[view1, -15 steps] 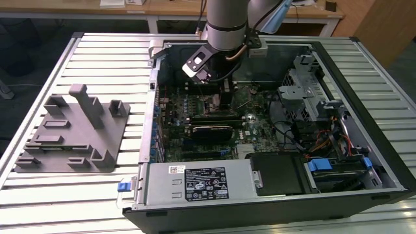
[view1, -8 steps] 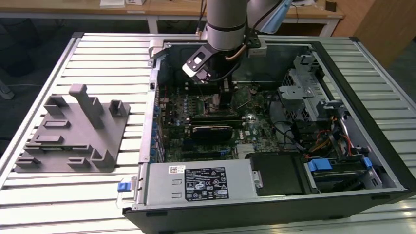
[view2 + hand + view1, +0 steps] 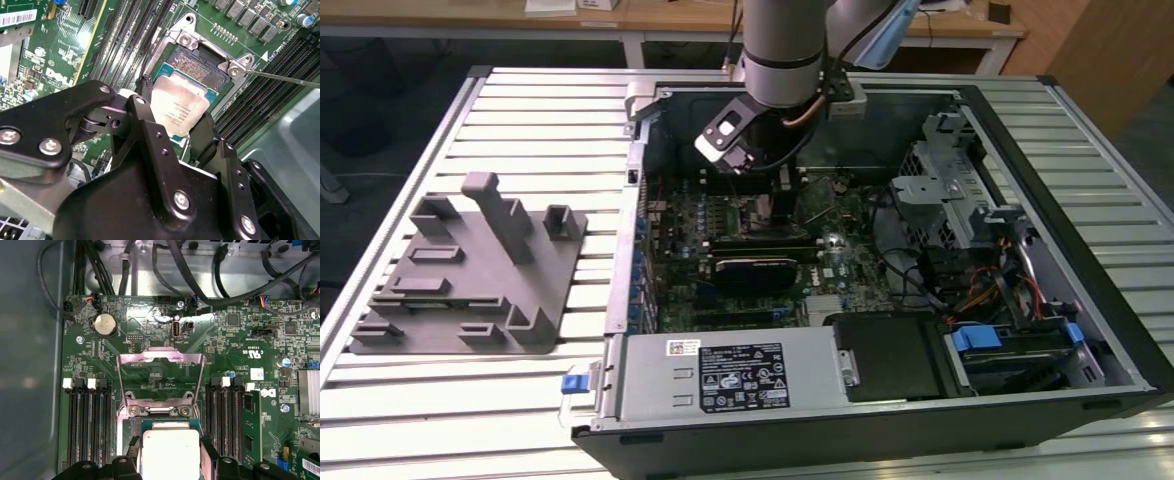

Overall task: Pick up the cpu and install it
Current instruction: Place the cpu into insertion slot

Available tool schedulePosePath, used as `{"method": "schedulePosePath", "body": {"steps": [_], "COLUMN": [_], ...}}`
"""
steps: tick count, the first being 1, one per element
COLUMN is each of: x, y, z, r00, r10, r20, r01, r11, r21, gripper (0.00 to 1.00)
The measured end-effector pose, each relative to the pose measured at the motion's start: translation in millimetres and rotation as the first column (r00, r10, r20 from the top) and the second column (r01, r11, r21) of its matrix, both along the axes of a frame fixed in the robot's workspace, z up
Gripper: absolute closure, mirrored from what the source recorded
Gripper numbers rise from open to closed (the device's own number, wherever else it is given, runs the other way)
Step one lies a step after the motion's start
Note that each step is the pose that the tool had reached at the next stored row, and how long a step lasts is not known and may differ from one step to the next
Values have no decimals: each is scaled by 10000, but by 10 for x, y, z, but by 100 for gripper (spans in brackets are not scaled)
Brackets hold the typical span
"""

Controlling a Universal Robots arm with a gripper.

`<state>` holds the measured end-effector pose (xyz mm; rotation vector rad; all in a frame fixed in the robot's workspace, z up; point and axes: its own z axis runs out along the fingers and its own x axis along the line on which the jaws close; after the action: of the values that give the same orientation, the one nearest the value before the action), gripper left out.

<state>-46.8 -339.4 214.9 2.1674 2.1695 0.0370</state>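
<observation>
The silvery square cpu point(image 3: 179, 107), gripped by the hand point(image 3: 173, 114), hovers over the socket point(image 3: 196, 62).

Lab: slatted metal bench point(image 3: 520, 100), opened computer case point(image 3: 720, 452)

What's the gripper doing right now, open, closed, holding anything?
Gripper: closed on the small flat square silvery-grey cpu, above the open motherboard socket.

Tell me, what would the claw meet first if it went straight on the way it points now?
Probably the socket: the claw grips the cpu right over it, so the cpu would touch down there first. The gap between them is hard to judge.
</observation>
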Motion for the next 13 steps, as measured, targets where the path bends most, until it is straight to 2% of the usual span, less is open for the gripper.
{"method": "schedulePosePath", "body": {"steps": [13], "x": [-35], "y": [33], "z": [-55], "r00": [10000], "r10": [35], "r20": [0], "r01": [-35], "r11": [10000], "r21": [2], "gripper": [45]}}
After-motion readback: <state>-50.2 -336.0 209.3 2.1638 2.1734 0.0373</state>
